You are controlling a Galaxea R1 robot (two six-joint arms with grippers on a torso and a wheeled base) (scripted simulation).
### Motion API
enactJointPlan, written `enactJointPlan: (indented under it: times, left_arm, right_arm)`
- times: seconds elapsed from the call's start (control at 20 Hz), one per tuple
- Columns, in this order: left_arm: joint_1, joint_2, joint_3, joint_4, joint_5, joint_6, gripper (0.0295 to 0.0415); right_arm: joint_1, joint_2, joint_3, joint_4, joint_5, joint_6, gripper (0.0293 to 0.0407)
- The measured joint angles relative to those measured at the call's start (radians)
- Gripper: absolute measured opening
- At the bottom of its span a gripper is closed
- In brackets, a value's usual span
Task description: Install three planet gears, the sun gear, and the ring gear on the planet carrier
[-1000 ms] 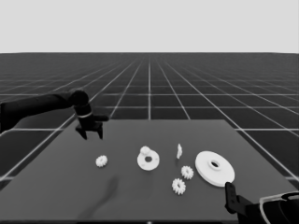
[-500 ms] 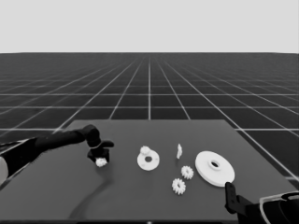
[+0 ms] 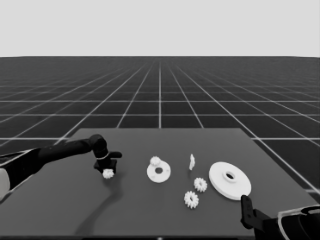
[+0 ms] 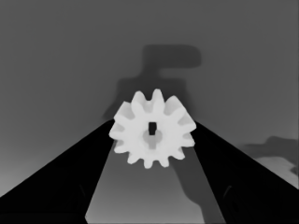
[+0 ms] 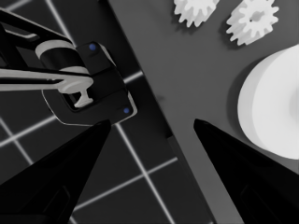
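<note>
While the right hand (image 3: 246, 210) waits open at the counter's (image 3: 75, 200) near corner, a planet gear (image 4: 153, 129) sits between the left hand's (image 3: 107, 169) closed fingers.

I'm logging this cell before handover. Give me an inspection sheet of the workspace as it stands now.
Surface: dark table.
Job's things: smaller round part with one gear on it; larger round part at right; two gears loose; one gear between left end effector's fingers.
Clutter: thin white piece.
End effectors: left end effector at that gear; right end effector parked at near right corner, open.
Cables: nothing seen.
Surroundings: grid floor.
</note>
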Motion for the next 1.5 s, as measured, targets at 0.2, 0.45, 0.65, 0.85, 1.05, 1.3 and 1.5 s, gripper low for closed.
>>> enactJointPlan:
  times: [0.2, 0.45, 0.65, 0.85, 1.05, 1.3, 1.5]
  left_arm:
    - [-0.098, -0.077, 0.174, -0.08, 0.121, -0.07, 0.0313]
    - [-0.364, -0.089, 0.196, -0.258, 0.258, -0.075, 0.0312]
    - [-0.377, -0.085, 0.185, -0.269, 0.267, -0.07, 0.0312]
    - [-0.38, 0.368, 0.183, -0.279, 0.255, -0.521, 0.0312]
    - [-0.38, 0.454, 0.099, -0.279, 0.255, -0.521, 0.0312]
    - [-0.094, 0.48, 0.024, -0.003, 0.175, -0.482, 0.0312]
    - [-0.032, 0.502, -0.049, 0.049, 0.142, -0.441, 0.0312]
  right_arm:
    - [0.0, 0.0, 0.0, 0.0, 0.0, 0.0, 0.0385]
    - [0.0, 0.0, 0.0, 0.0, 0.0, 0.0, 0.0385]
    - [0.0, 0.0, 0.0, 0.0, 0.0, 0.0, 0.0385]
    - [0.0, 0.0, 0.0, 0.0, 0.0, 0.0, 0.0385]
    - [0.0, 0.0, 0.0, 0.0, 0.0, 0.0, 0.0385]
    - [0.0, 0.0, 0.0, 0.0, 0.0, 0.0, 0.0385]
    - [0.0, 0.0, 0.0, 0.0, 0.0, 0.0, 0.0385]
